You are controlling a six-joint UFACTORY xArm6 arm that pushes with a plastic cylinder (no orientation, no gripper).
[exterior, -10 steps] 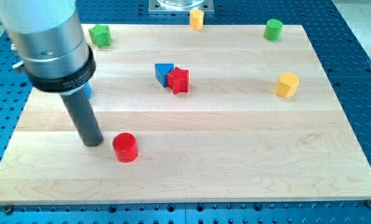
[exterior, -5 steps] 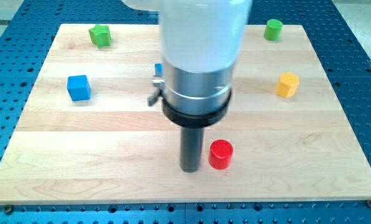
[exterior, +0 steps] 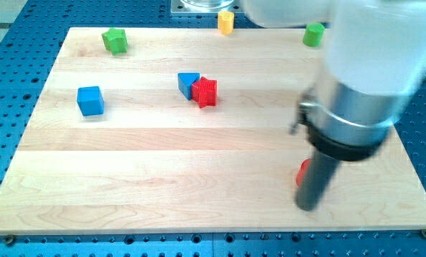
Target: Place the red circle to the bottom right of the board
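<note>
The red circle (exterior: 301, 172) shows only as a red sliver at the left side of my rod, at the view's lower right of the board (exterior: 163, 178); the rod hides most of it. My tip (exterior: 309, 208) rests on the board just below and in front of the circle, touching or very close to it. The arm's wide grey body covers the board's right side above it.
A red star (exterior: 206, 91) touches a blue block (exterior: 187, 83) at the upper middle. A blue cube (exterior: 90, 100) sits at the left. A green star (exterior: 115, 40), a yellow block (exterior: 226, 21) and a green cylinder (exterior: 313, 33) lie along the top edge.
My rod has swept from the view's left to the lower right, pushing the red circle rightward along the board. The yellow block on the right is now hidden behind the arm.
</note>
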